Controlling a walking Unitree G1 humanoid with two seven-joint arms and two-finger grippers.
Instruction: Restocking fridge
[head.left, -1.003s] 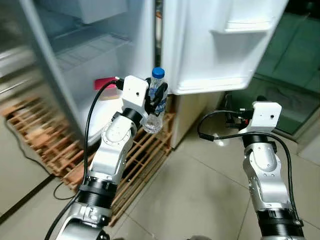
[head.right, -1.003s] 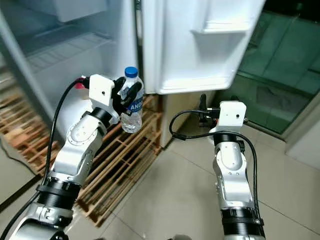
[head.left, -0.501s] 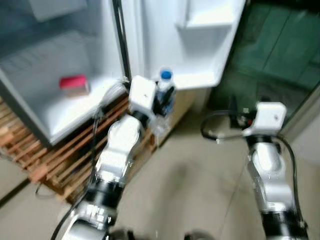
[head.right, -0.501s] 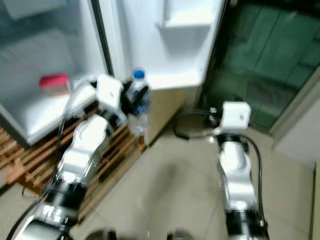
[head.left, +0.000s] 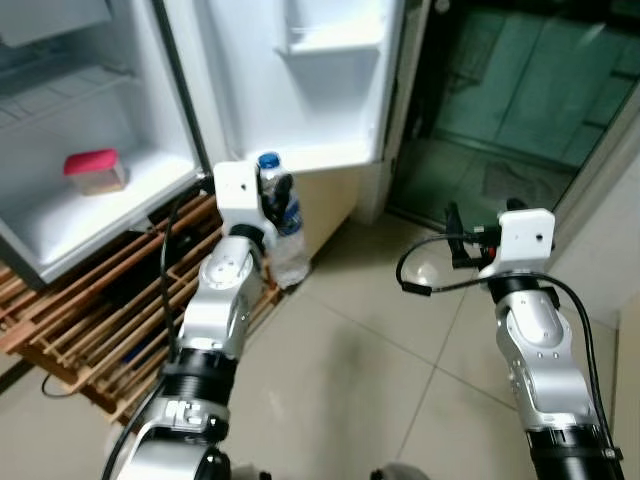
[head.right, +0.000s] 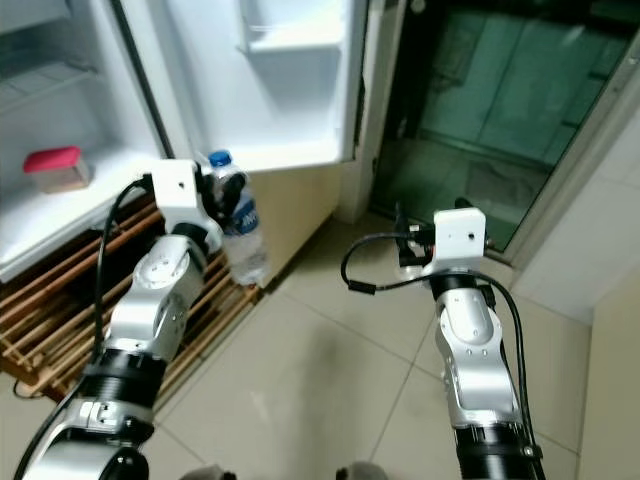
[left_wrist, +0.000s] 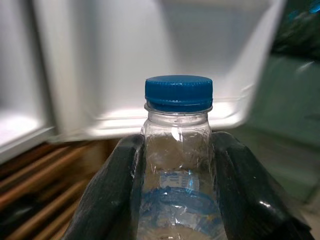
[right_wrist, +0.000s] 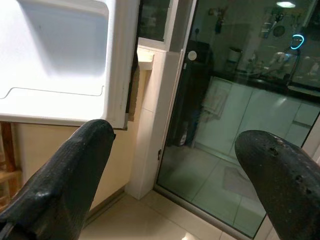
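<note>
**View swung right; bottle held upright before the open fridge**

Since a second ago the camera has swung to the right: the fridge now sits further left in view and more tiled floor and dark glass shows on the right. That is the robot turning, not the things shifting. The bottle is clamped as before.

The fridge (head.left: 120, 170) stands open, its white door (head.left: 300, 80) swung out, bare shelves inside. It rests on a wooden pallet (head.left: 90, 320). A dark glass door (head.left: 500, 90) lies to the right.

The left gripper (head.left: 277, 205) is raised in front of the door's lower edge, its two fingers (left_wrist: 112, 190) clamped on either side of the bottle (head.left: 285, 235). The bottle's long axis is vertical, blue cap (left_wrist: 178, 93) up, base down above the pallet's edge.

The right gripper (head.right: 400, 240) is held out over the floor, well apart from the bottle, fingers (right_wrist: 65, 170) spread and empty.

A small tub with a red lid (head.left: 92, 170) sits on the fridge's lower shelf.
</note>
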